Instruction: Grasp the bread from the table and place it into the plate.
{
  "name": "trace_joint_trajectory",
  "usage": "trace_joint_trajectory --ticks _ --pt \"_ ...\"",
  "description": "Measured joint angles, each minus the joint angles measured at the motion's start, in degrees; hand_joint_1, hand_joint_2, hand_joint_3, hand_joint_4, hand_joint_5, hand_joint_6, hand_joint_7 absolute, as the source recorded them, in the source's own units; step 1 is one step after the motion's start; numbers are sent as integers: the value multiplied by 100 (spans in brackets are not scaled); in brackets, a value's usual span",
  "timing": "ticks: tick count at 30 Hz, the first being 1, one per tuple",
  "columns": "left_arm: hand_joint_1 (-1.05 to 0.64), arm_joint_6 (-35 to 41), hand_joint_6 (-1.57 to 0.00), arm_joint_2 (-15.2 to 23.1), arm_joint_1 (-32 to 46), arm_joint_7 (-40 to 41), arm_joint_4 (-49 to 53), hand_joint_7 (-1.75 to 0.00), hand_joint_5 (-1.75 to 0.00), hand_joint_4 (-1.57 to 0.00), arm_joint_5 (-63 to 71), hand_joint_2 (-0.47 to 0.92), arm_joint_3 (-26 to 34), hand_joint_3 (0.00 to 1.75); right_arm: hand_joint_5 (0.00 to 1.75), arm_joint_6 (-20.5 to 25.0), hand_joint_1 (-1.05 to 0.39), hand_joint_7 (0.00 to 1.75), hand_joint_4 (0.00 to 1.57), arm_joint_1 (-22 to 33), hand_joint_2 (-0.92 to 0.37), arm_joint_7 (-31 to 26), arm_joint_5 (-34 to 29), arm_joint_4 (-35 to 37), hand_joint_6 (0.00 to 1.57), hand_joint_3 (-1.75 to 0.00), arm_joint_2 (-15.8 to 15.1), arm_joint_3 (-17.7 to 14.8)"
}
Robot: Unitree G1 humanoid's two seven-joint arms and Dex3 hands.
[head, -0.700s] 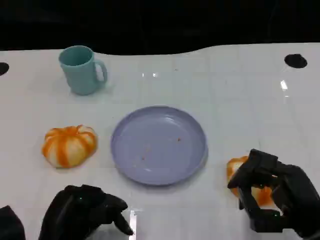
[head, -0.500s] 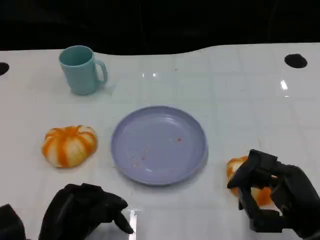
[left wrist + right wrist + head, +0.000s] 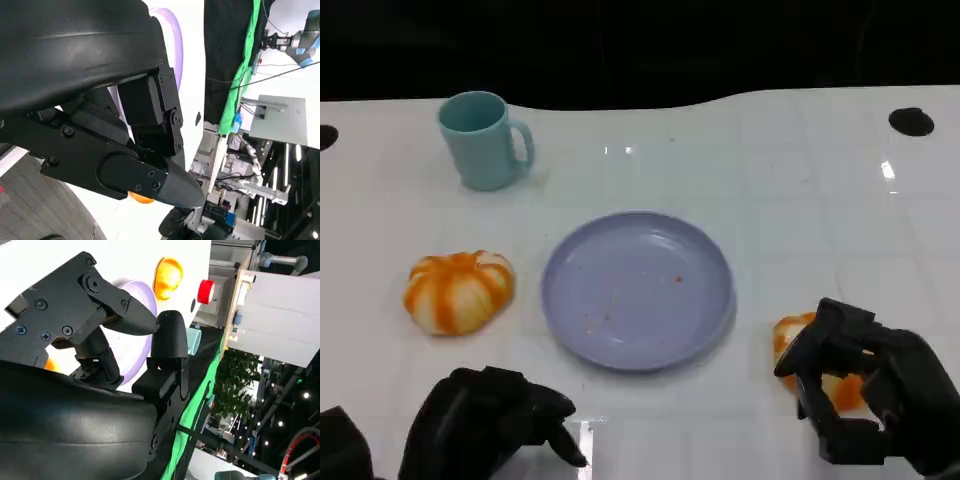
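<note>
R hand (image 3: 865, 395) fingers above bread (image 3: 792, 338), not gripping it | L hand (image 3: 485, 420) curled, empty

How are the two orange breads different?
The left bread sits alone on the table, fully in sight, round like a little pumpkin. The right bread is mostly hidden by the right hand, whose fingers hover above it. The left bread lies left of the plate, the right bread right of it. Both are orange with white.

Teal mug (image 3: 483, 138) upright on white table (image 3: 800, 180), far left, handle facing right. Black round hole (image 3: 911, 121) at table's far right, another (image 3: 325, 136) at left edge. Red button (image 3: 205, 292) beyond table in right wrist view.
</note>
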Motion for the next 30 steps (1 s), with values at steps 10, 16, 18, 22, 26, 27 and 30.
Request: trace_joint_trajectory --ticks 10,16,18,22,26,27,30 --pt "-93 5 -157 -1 1 4 -18 -1 -84 -130 2 84 -1 0 133 21 -31 80 63 -50 -49 64 -25 -64 69 -96 -65 -2" --pt "-94 4 -156 -1 2 4 -38 0 -84 -128 8 85 -5 1 97 295 -41 66 45 -209 -67 79 -338 -256 52 -56 -383 -30" --pt "-95 -13 -157 -1 3 4 -38 0 -85 -128 49 85 -10 1 80 493 -47 55 42 -217 -81 86 -527 -382 50 -29 -544 -29" --pt "-95 -22 -157 0 9 4 -55 0 -86 -128 68 85 -19 0 65 591 -55 37 29 -223 -91 34 -1294 -597 43 -9 -912 6" --pt "-94 -21 -157 2 13 4 -83 0 -87 -127 63 84 -18 0 56 588 -58 25 14 -229 -92 -21 -1885 -773 31 -7 -1198 69" --pt "-94 -20 -157 2 14 4 -83 0 -87 -127 62 83 -18 0 55 589 -59 23 13 -229 -92 -40 -2072 -824 30 -7 -1282 89" --pt "-94 2 -157 5 17 4 -89 -1 -88 -127 56 83 -18 0 50 592 -62 16 6 -235 -92 -100 -2775 -1060 26 -4 -1586 127"
